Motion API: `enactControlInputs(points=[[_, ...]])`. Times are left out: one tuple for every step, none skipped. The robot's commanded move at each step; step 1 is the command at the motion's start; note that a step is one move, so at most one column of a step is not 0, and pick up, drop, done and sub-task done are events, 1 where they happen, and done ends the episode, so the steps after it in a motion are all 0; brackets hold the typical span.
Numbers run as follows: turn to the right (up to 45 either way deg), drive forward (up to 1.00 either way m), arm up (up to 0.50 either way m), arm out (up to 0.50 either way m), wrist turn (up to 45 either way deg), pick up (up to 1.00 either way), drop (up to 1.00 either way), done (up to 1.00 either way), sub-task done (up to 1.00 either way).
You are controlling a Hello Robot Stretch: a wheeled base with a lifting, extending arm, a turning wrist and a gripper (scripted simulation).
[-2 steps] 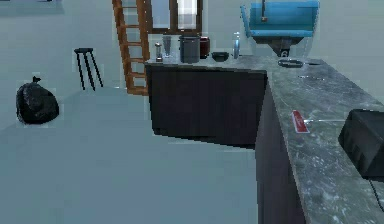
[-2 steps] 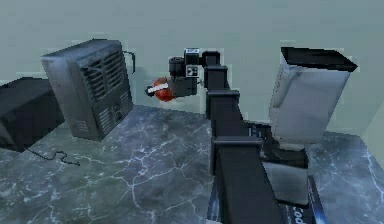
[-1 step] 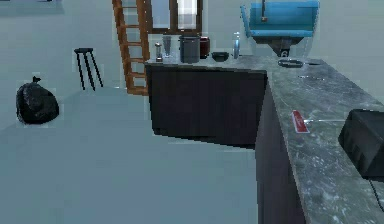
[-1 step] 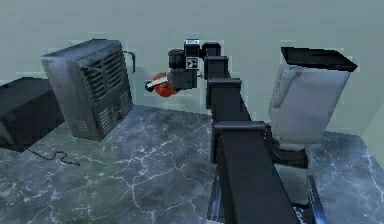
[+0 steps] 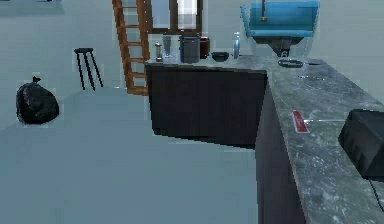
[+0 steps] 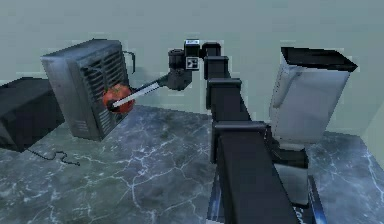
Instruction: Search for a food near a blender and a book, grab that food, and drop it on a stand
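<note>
Arm side view shows the dark square arm [image 6: 245,150] rising over a grey marbled stone countertop [image 6: 150,170]. At its far end the gripper [image 6: 130,95] points its two thin fingers [image 6: 145,90] to this view's left. A small red-orange round thing [image 6: 117,100] shows right at the fingertips, in front of a grey metal box with a grilled side [image 6: 85,85]. This red-orange thing is perhaps the food, but it is too small to be sure. Whether the jaws are apart or together I cannot tell, and also not whether the gripper holds anything, because the grey box stands directly behind. Left of the grey box lies a low black box [image 6: 22,112], with a thin dark cable [image 6: 55,155] on the stone before it. Right of the arm stands a tall white container with a black rim [image 6: 310,90].

Forward view has the countertop [image 5: 320,150] running in an L-shape, with a thin red flat thing [image 5: 298,122] on it and a blue box-shaped appliance [image 5: 280,20] behind. A black bag [image 5: 36,103] and a black round stool [image 5: 88,65] are on the floor.
</note>
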Motion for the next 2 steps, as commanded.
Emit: enactControlInputs(points=[[0.0,0.0,0.0,0.0,-45.0,0.0,0.0,0.0,0.0],[0.0,0.0,0.0,0.0,-18.0,0.0,0.0,0.0,0.0]])
